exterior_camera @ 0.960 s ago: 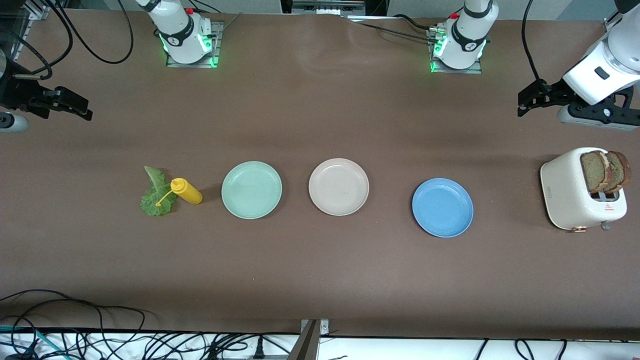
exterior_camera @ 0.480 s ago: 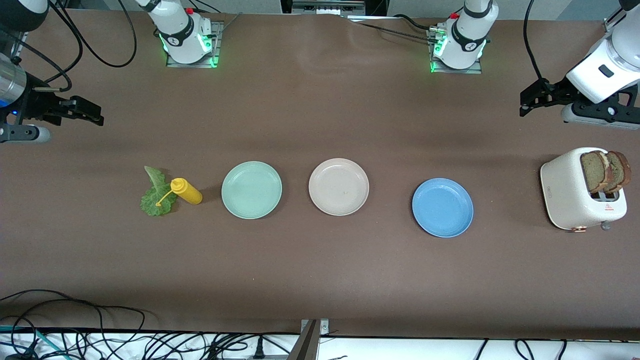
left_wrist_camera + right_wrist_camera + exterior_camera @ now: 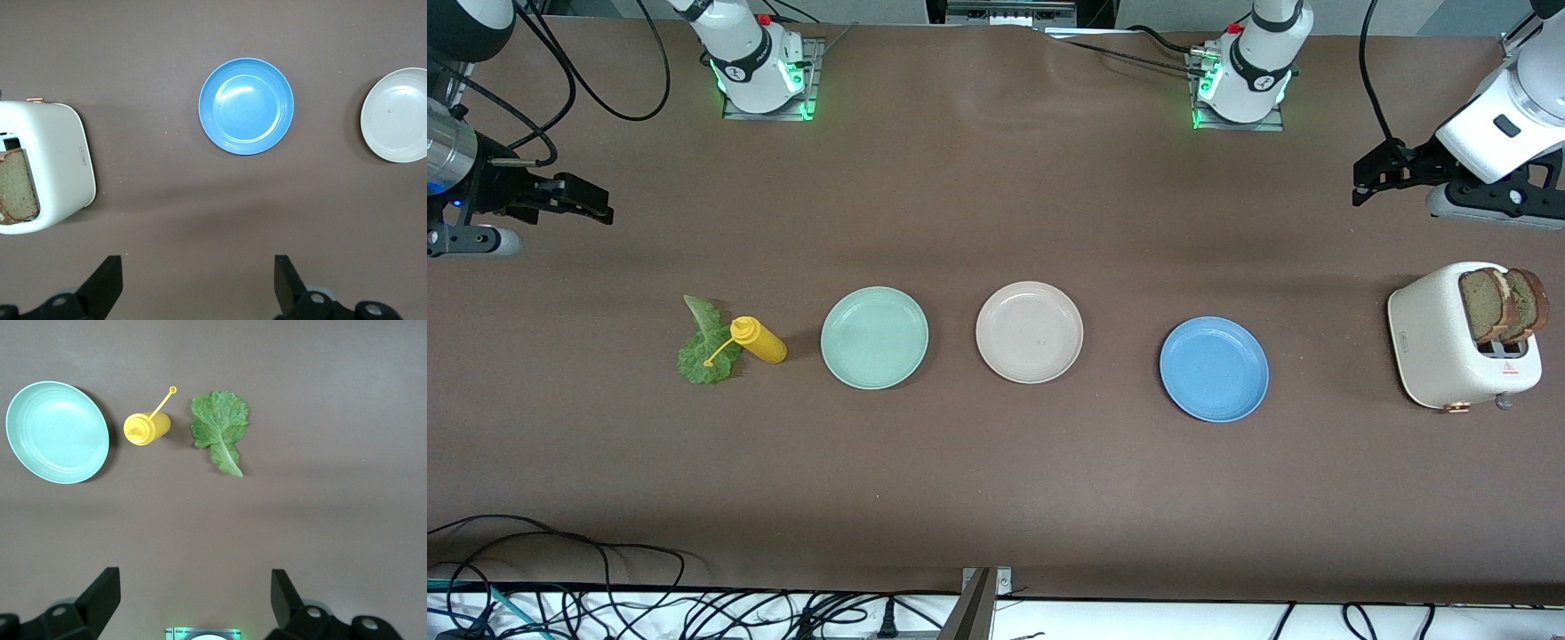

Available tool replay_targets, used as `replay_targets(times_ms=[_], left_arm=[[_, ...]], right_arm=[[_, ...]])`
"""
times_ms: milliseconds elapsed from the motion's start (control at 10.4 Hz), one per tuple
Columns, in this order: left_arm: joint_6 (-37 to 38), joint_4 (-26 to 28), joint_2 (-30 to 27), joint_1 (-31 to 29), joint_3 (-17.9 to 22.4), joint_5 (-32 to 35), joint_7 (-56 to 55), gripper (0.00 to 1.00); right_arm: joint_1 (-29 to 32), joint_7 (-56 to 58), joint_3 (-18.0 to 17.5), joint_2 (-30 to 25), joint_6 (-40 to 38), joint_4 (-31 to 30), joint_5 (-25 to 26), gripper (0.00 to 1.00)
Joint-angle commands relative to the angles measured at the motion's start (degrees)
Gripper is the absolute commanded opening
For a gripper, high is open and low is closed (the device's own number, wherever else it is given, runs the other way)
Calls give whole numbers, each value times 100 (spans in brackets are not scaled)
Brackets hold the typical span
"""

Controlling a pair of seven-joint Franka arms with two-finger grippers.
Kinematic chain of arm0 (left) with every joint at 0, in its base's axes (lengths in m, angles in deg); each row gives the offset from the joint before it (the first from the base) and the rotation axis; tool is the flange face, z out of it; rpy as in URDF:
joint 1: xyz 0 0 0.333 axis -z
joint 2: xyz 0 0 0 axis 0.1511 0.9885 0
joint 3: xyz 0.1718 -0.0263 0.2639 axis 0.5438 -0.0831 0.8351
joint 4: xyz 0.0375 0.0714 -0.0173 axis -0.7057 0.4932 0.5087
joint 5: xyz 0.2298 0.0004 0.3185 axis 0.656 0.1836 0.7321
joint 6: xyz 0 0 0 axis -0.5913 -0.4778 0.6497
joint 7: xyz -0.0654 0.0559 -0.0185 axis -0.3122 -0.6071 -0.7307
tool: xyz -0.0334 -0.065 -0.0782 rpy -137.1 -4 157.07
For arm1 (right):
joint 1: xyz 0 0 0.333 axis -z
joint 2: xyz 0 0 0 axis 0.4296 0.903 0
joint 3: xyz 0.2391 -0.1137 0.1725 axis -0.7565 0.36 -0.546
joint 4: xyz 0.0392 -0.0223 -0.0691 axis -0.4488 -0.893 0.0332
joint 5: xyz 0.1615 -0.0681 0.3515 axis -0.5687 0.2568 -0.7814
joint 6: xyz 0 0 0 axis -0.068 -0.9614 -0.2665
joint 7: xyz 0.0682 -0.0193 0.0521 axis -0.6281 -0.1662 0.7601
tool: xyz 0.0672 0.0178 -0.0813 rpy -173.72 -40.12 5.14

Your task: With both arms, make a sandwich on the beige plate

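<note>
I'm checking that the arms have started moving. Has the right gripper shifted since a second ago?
Yes. The right gripper has moved toward the right arm's base, away from the table's end.

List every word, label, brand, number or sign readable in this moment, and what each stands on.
Nothing can be read as text.
Toaster: a small dark mark on its side, too small to read.
Toaster top, by the bread slices: a red triangle warning sign, its print illegible.
Arm bases: round dark emblems, unreadable.
Plates, bottle, lettuce: no markings.

Beige plate (image 3: 1029,332) mid-row between two plates (image 3: 874,337), toaster (image 3: 1449,342) at left arm's end.
</note>
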Motion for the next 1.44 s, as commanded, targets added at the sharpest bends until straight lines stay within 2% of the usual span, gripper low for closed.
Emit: replay_targets(times_ms=[0,1344], left_arm=[[151,-193,85,-9,20,82,143,100],[151,-185,103,-18,29,90,143,100]], right_arm=[[0,29,4,-65,-124,49,73,100],[0,73,13,-73,-62,-13,73,100]])
